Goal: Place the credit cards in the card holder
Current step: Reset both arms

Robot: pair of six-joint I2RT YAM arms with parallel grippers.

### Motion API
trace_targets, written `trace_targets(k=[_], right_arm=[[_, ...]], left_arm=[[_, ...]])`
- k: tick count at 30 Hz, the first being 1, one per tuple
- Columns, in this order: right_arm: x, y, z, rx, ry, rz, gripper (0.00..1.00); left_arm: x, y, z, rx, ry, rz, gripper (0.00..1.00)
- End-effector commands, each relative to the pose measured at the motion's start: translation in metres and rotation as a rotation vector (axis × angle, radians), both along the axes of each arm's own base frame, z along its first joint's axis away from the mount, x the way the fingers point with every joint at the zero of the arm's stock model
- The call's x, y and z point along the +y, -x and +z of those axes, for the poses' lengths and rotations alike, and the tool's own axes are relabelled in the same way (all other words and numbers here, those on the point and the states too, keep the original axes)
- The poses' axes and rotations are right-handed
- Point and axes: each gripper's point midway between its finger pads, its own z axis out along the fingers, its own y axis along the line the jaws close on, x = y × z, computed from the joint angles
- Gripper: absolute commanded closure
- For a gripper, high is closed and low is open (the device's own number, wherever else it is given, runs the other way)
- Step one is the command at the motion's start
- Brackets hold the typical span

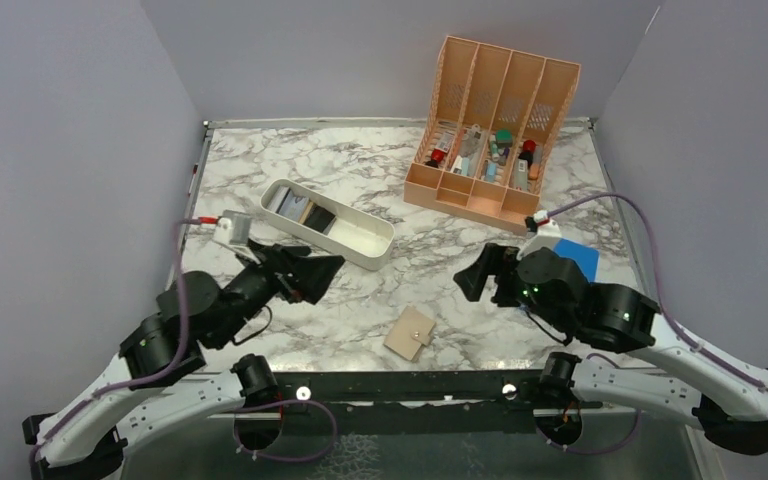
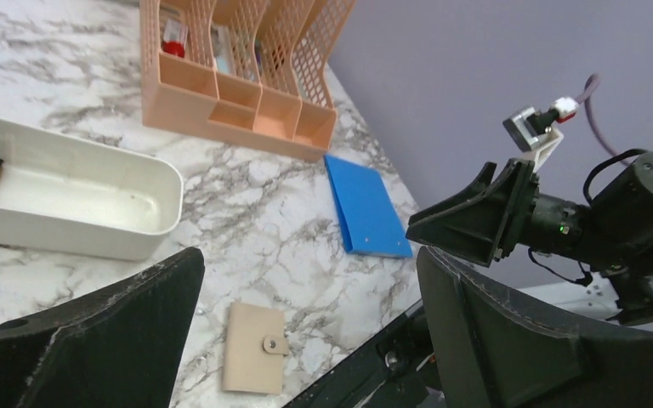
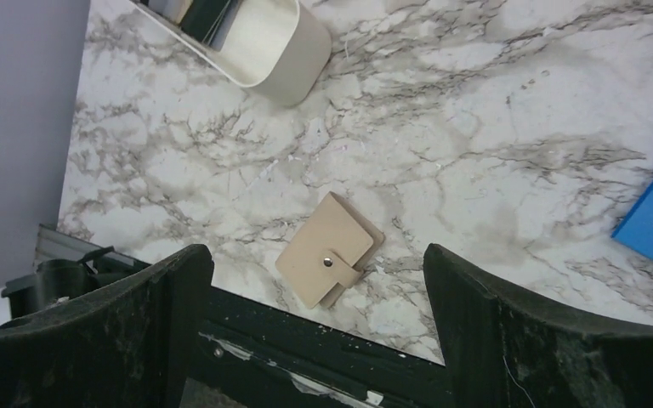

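The card holder [image 1: 409,333] is a tan wallet, snapped shut, lying flat near the table's front edge between both arms. It also shows in the left wrist view [image 2: 253,348] and the right wrist view [image 3: 327,260]. The credit cards [image 1: 298,207], grey and black, lie at the left end of the white tray [image 1: 364,245]; their edges show in the right wrist view [image 3: 201,12]. My left gripper [image 1: 326,274] is open and empty, up and left of the holder. My right gripper [image 1: 473,276] is open and empty, up and right of it.
A peach slotted organizer [image 1: 490,130] with small items stands at the back right. A flat bright-blue rectangle [image 1: 577,258] lies partly under my right arm. The table's black front rail [image 1: 410,385] runs just below the card holder. Grey walls enclose the table.
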Motion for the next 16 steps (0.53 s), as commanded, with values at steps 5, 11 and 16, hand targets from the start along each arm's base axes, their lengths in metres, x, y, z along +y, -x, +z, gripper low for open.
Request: trace_targets(k=[5,11,16], right_arm=[[-0.063,0.001,0.053,-0.147,-0.115,-0.171,0.0],[-0.068,0.005,0.065,-0.193,-0.185,-0.148,0.0],[-0.065,0.003,0.056,-0.163,-0.148,-0.163,0.0]], left_arm=[[0.067,0.011,0.02,-0.08,0.014,0.133,0.01],[0.059,0.011,-0.001,-0.034,0.007,0.121,0.01],[0.051,0.009,-0.008,-0.014,-0.021,0.106,0.01]])
